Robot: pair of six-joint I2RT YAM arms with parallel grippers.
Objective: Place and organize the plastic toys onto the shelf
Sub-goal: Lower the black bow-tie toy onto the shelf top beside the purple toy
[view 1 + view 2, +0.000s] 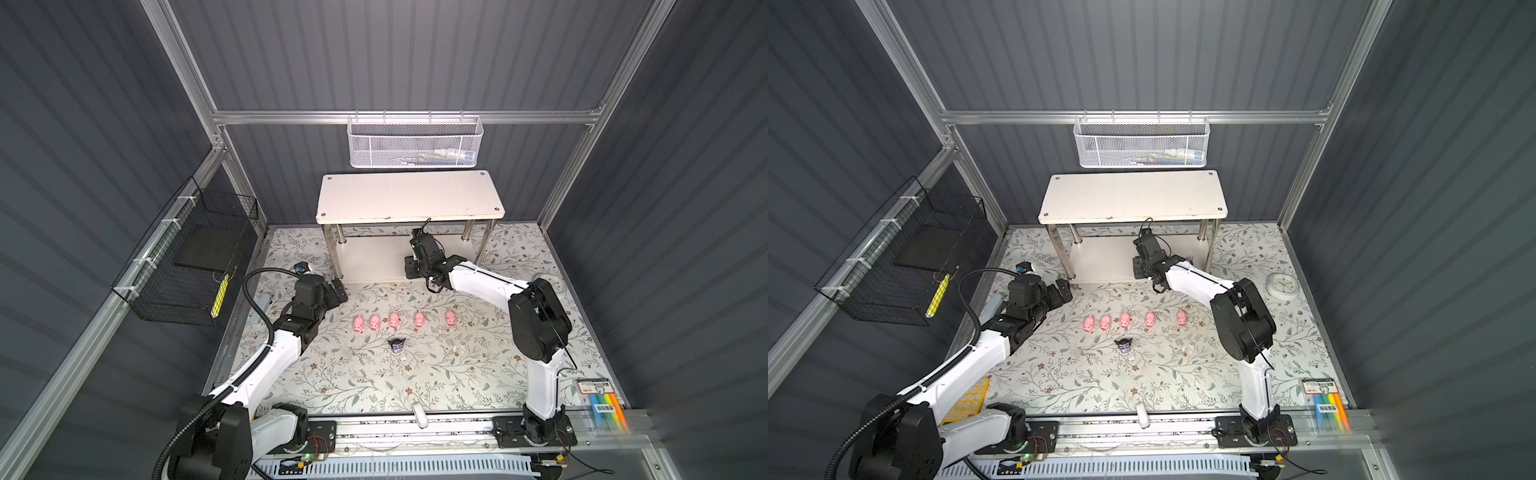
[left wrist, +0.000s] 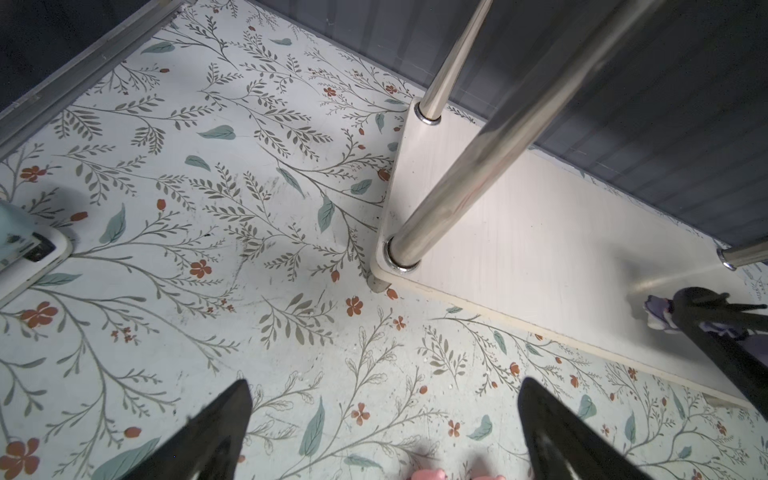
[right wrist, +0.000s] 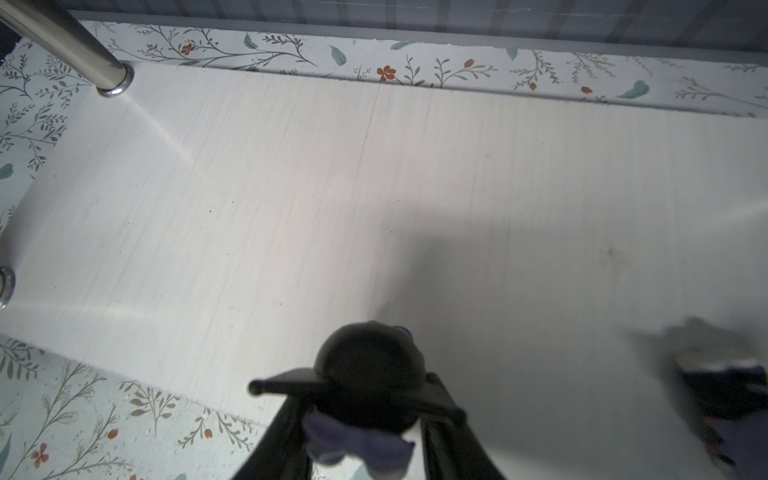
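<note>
The right claw (image 3: pixel 365 415) is clamped on a black-and-purple horned figure (image 3: pixel 370 365) over the near edge of the shelf's (image 1: pixel 409 199) lower board. The left claw (image 2: pixel 384 386) stands wide apart above the table (image 1: pixel 374 386), left of the shelf. Five pink pigs (image 1: pixel 394 320) stand in a row mid-table, with a second horned figure (image 1: pixel 397 345) nearer.

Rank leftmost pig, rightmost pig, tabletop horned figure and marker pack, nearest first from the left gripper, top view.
From the left gripper:
1. leftmost pig, row's left end
2. horned figure, table middle
3. rightmost pig, row's right end
4. marker pack, front right corner
</note>
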